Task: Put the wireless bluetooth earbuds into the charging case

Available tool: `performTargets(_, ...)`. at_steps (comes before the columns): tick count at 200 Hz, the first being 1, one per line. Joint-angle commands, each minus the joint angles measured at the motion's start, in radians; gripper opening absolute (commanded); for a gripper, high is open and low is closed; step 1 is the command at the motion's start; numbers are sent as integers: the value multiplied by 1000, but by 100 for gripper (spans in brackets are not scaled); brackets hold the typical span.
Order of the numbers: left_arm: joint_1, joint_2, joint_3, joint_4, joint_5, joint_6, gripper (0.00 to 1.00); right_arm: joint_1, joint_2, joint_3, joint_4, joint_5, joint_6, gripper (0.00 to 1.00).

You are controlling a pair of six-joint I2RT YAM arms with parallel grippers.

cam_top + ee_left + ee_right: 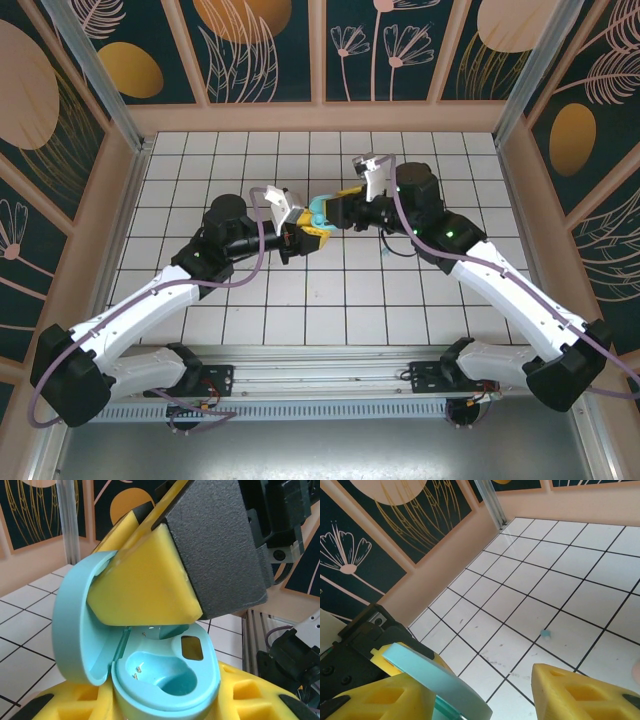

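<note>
L arm: my left fingers (pixel 306 232) are closed on the base of the teal charging case (pixel 165 680), held up off the bench (pixel 560 565), mouth toward the wrist cam. The lid (pixel 75 630) is swung open to one side.

R arm: my right fingers (pixel 338 200) stand about half spread and grip nothing. One foam pad lies against the inside of the lid, the other is well apart from it.

The near socket is empty, w/ contact pins (pixel 136 672) bare.

One light-blue earbud (pixel 546 633) lies on a bench tile, well apart from the case.

Handling (my judgement):
- Bud is v. light, hard, smooth and prob. slippery, so it could squirt out from foam pads.
- Pinch it across the widest part, low to the tile, w/ gentle squeeze.
- Case is light and stiff, but the hinge is the weak pt. Keep hold low on the base sides so the sockets stay clear.

Hard to make out:
- Bud is too small to tell which way up it lies.
- Far socket is partly covered by the R pad.
- Pink blur (pixel 636 672) is cut off at the frame edge; could be a bud or a case, can't tell.
</note>
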Motion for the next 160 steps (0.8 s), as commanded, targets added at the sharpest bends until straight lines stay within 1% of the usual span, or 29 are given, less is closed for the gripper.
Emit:
performTargets(1,-8,-5,-5,35,0,12,10,-11,-4,51,-19,-11,39,53)
performTargets(38,-4,3,0,24,-31,9,11,-16,-5,72,-75,-26,56,57)
performTargets(102,10,0,-4,24,-48,-5,12,-16,-45,49,-85,-41,92,58)
performTargets(160,18,1,-19,23,-63,-13,12,-34,-83,106,-153,-9,113,58)
